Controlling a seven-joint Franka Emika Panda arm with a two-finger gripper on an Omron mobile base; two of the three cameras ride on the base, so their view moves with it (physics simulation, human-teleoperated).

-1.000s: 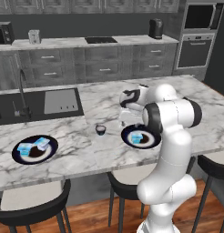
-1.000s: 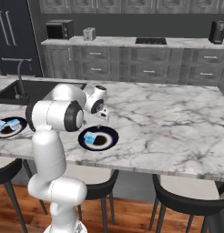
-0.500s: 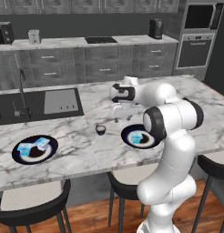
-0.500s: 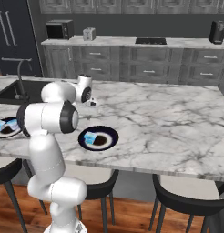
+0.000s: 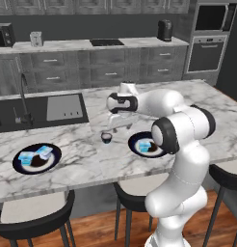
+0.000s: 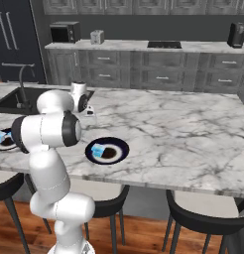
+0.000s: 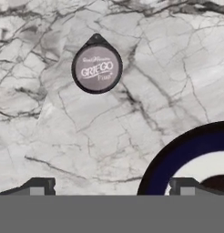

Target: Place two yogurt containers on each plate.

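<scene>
Surface: grey-veined white marble island counter [image 5: 82, 159], with a dark inset sink [image 5: 43, 108] and faucet [image 5: 24, 96] at its left end. Black stools [image 5: 33, 224] stood along the near edge. Room: dark grey cabinets on the back wall, carrying a microwave [image 6: 64, 32], a toaster [image 6: 97, 36], a cooktop [image 6: 164, 44] and a coffee machine [image 6: 236, 34]; wall oven [image 5: 207, 48] to the right.

Plates: left plate [image 5: 37, 157] near the sink end held two yogurt containers [image 5: 34, 154] side by side. Right plate [image 6: 107, 150], close before the arm, held one yogurt container [image 6: 98, 150] on its left part; its rim also lay in the hand view's lower right corner.

Small dark cup [image 5: 106, 137] stood on the marble just left of the right plate, apart from it; seen from above in the hand view, its lid read "GRIEGO".

Gripper [image 5: 119, 126]: jaws spread wide, empty, hanging above the counter between the dark cup and the right plate.

Change: a second earlier the hand was over the right plate; it had since swung leftward towards the sink side. Plates, containers and cup stayed in place
</scene>
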